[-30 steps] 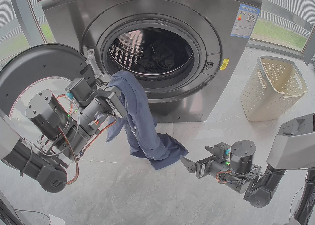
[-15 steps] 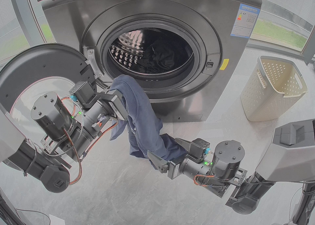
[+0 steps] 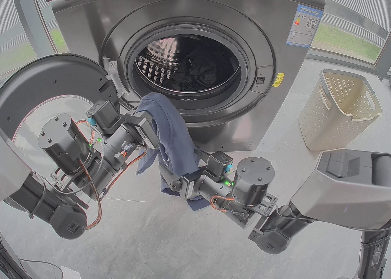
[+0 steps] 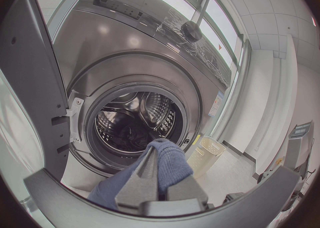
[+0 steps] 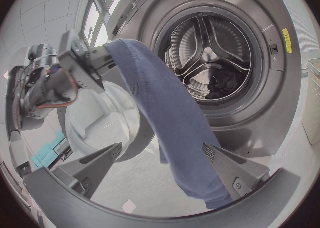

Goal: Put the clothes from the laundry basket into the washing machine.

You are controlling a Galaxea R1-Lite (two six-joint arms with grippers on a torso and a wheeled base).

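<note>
A blue garment [image 3: 175, 137] hangs before the washing machine [image 3: 252, 19] and its open drum [image 3: 157, 68]. Its top fold is pinched in the closed left gripper [image 3: 152, 123], and its tail droops toward the floor [image 3: 163, 235]. The right gripper [image 3: 171, 176], fingers spread wide, straddles the hanging cloth without gripping. The loose tail could catch on the drum's rim or be left outside. A blue-white label [image 3: 303, 25] and a yellow sticker [image 3: 278, 79] sit on the front, their print too small to read.

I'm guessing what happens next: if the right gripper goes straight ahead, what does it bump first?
Probably the blue garment hanging from the left gripper; the right gripper has open fingers flanking it.
</note>
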